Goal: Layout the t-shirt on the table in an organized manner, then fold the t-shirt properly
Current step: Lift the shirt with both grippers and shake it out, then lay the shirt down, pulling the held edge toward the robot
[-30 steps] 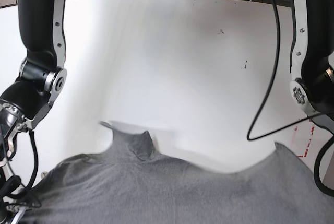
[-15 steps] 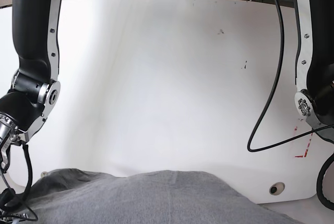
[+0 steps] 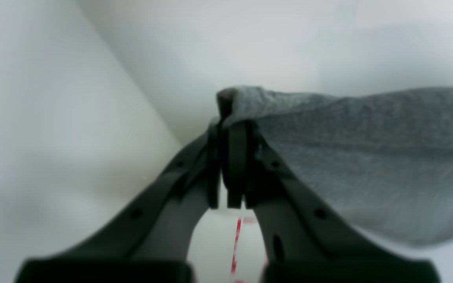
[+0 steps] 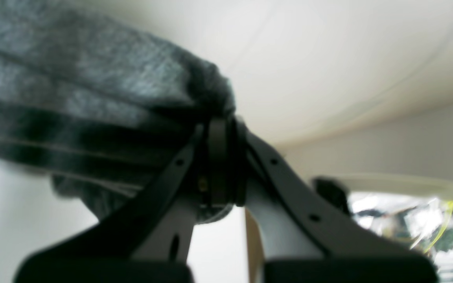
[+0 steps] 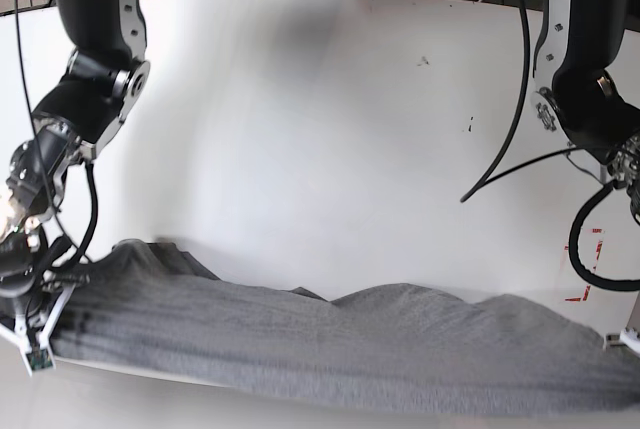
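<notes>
Both grippers are clamped tight on cloth: the left gripper (image 3: 230, 129) has its jaws pressed together over a bunched corner of the t-shirt (image 5: 340, 344), and the right gripper (image 4: 222, 133) is likewise closed on a gathered wad of the same grey knit. In the base view the shirt is stretched between the two arms as a long, low band across the near edge of the table (image 5: 320, 129), sagging a little in the middle and rumpled along its upper edge, with part of it overhanging the front rim; the far expanse of the tabletop is bare white. A red marking (image 5: 590, 269) sits on the table near the left arm. The fabric looks light, limp and soft, so it will drape and fold under its own weight, slide easily over the glossy surface, and crease wherever it is dropped slack. Nothing about it is fragile, but it holds no shape, so tension between the two grips is what keeps it flat. Which parts of the garment the jaws have caught cannot be told, since each pinch hides the cloth inside it. For spreading, the best holds would seem to be the two shoulder seams or the two hem corners, taken symmetrically.
</notes>
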Robot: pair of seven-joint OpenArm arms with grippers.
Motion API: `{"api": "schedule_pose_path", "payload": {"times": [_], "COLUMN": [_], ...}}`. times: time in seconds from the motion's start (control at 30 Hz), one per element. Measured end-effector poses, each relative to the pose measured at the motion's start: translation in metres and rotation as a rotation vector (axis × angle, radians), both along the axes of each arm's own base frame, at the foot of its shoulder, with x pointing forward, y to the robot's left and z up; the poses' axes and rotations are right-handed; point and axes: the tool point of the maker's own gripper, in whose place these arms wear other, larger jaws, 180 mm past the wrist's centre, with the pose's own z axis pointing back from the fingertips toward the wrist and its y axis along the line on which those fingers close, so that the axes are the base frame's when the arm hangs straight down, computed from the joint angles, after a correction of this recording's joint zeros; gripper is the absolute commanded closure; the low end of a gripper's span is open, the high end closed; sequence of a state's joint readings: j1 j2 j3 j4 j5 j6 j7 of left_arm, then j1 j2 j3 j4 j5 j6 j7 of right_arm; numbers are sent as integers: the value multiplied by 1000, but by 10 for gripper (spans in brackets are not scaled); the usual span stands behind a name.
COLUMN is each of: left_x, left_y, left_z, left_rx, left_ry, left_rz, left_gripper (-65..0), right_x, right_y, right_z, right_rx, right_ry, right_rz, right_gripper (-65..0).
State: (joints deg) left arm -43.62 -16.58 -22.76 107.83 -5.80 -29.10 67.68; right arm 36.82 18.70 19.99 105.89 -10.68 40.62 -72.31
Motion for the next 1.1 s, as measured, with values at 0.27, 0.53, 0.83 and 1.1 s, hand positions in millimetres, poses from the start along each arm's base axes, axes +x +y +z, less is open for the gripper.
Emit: {"api": "schedule_pose_path", "payload": {"times": [0.27,0.53,0.83,1.1], "left_x": [-33,-75,-119,-148], "left_y": [18,38,51,54], "left_z": [-89,-163,-219,-252], "left_rx": [42,69,72,85], "left_ry": [216,420,586,704], "left_rz": [34,68,91,92], "left_gripper": [0,0,0,0], "right_x": [-55,-99,-129,-152], "right_y": [6,19,22,22], "right_z": [-84,-154,-188,-208], "right_rx": [62,153,158,155], "right_ry": [152,300,405,478], "right_rz": [-50,-78,-85,-92], "right_gripper": [0,0,0,0]}}
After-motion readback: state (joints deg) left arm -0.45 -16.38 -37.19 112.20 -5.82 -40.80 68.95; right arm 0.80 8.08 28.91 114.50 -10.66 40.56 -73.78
